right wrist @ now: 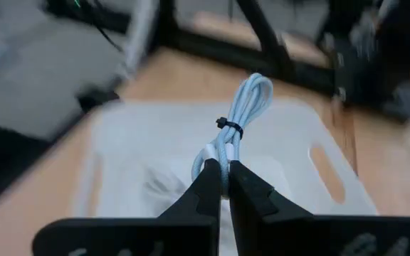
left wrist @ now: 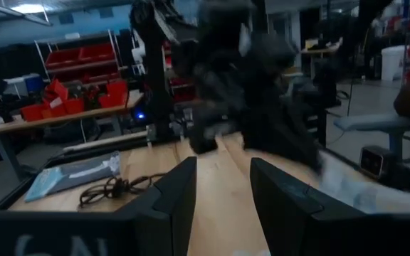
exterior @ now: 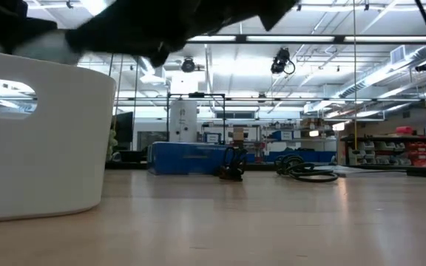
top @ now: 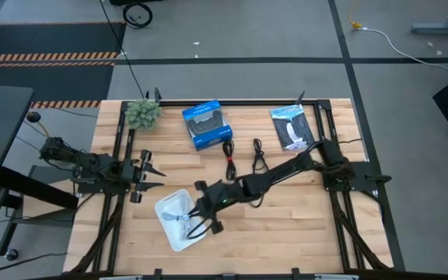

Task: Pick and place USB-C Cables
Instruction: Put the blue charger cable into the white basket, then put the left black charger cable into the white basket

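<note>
The right claw (right wrist: 223,178) is clamped on the pale blue cable (right wrist: 242,121) at one end of its tied loop, holding it over the white tray (right wrist: 333,178). Another pale cable (right wrist: 159,186) seems to lie inside already. The bundle looks light and limp, and the tie keeps its loops together; gripping near the tie should stop it from swinging or slipping out. The left claw (top: 148,173) waits at the desk's (top: 286,233) left edge, its fingers (left wrist: 180,192) apart and empty. Farther back, two black cables (top: 228,149) (top: 257,154) lie on the bare wood, near each other. Beyond them are the blue box (top: 206,124), a packet (top: 292,126) and a small plant (top: 142,113).
</note>
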Available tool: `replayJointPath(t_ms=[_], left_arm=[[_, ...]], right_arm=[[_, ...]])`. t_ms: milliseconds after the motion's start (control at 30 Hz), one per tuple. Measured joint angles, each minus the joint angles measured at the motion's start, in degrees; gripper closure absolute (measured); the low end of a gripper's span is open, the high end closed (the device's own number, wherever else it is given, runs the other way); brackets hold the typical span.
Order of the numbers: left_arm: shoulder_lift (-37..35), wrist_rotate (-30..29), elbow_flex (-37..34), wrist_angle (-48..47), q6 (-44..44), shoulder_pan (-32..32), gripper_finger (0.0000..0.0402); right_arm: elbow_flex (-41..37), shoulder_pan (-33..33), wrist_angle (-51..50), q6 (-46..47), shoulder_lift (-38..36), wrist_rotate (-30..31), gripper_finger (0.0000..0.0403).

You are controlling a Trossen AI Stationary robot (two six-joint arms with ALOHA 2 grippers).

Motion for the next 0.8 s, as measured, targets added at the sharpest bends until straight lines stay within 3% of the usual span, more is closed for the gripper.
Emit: replayJointPath(t_ms=[133,233,367,667,800], left_arm=[[1.1,0.0,0.0,0.1,-0.1,0.0,0.026],[1.6,0.0,0.0,-0.4,0.0,0.0,0.026],[1.7,0.0,0.0,-0.4,0.0,0.0,0.026],[1.7,0.0,0.0,-0.2,0.0,0.0,0.026],[1.7,0.1,0.0,-0.2,0.0,0.0,0.026]], right_arm=[[9.7,0.6,-13.1,0.8,5.2,9.2,0.0385],[15.5,0.6,-20.2,3.2,8.1,12.1,0.0382],[18.7,0.6,-22.3,4.1,10.3,11.5,0.0362],[18.9,0.6,-22.6,3.5,9.7,2.9,0.0275],[18.9,0.5,-29.5,0.8,6.8,4.5,0.0252]])
